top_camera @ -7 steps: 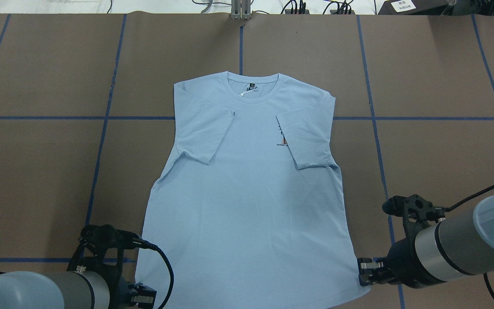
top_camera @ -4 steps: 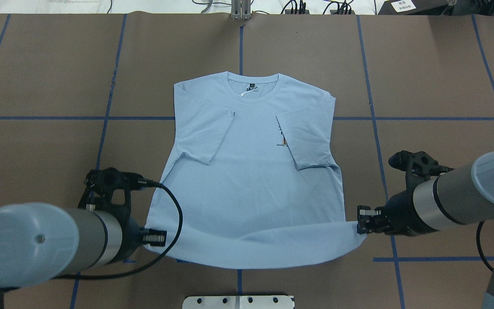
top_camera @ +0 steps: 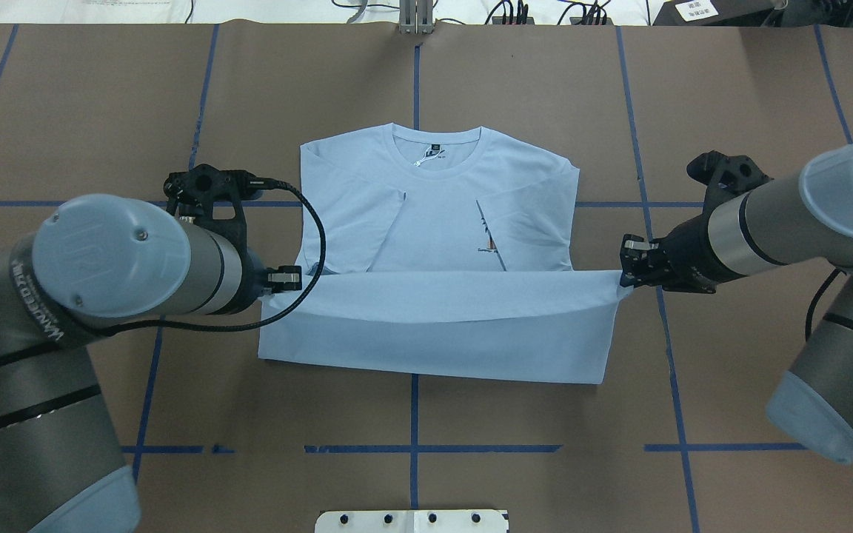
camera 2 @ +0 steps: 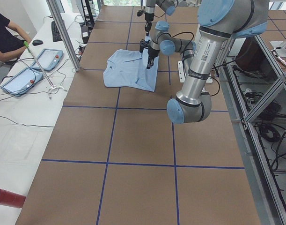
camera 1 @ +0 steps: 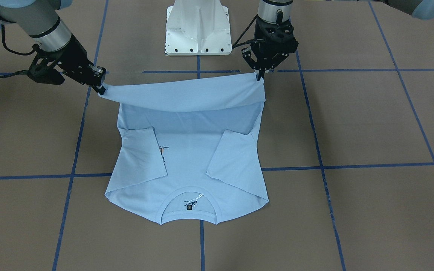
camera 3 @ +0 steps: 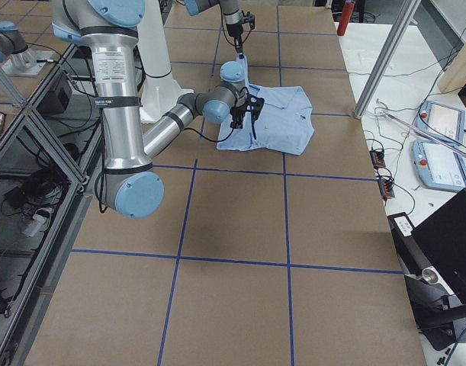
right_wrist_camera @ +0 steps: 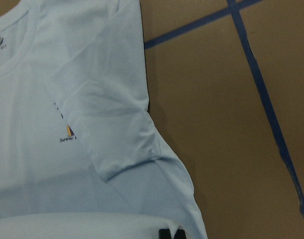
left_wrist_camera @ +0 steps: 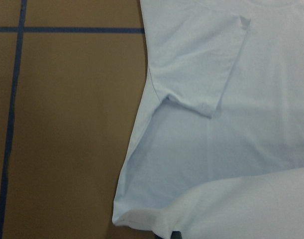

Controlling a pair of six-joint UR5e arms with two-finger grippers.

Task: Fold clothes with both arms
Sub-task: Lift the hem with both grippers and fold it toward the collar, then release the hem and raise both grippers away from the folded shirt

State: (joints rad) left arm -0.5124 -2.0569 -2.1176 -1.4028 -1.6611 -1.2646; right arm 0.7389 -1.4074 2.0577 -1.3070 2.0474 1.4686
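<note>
The clothes are one light blue T-shirt (top_camera: 434, 215) lying face up on the brown table, collar away from the robot and both sleeves folded inward. The neck label (top_camera: 432, 154) and small chest print (top_camera: 489, 240) show. My left gripper (top_camera: 289, 279) is shut on one hem corner and my right gripper (top_camera: 625, 270) on the other. Between them the hem (top_camera: 434, 296) hangs taut above the shirt's middle, doubled back over the lower part. In the front-facing view the left gripper (camera 1: 258, 77) and right gripper (camera 1: 102, 88) hold the raised hem (camera 1: 187, 96).
The white pedestal base (camera 1: 197, 30) stands at the robot's edge of the table. Blue tape lines (top_camera: 412, 448) cross the brown table. Beside the table, a person (camera 2: 4, 37) sits at a white bench with tablets (camera 2: 21, 79). A red cylinder (camera 2: 7, 197) lies there.
Both grippers have carried the hem away from the robot toward the collar. The lower part of the shirt now lies doubled, and the hem has reached the sleeve ends.
</note>
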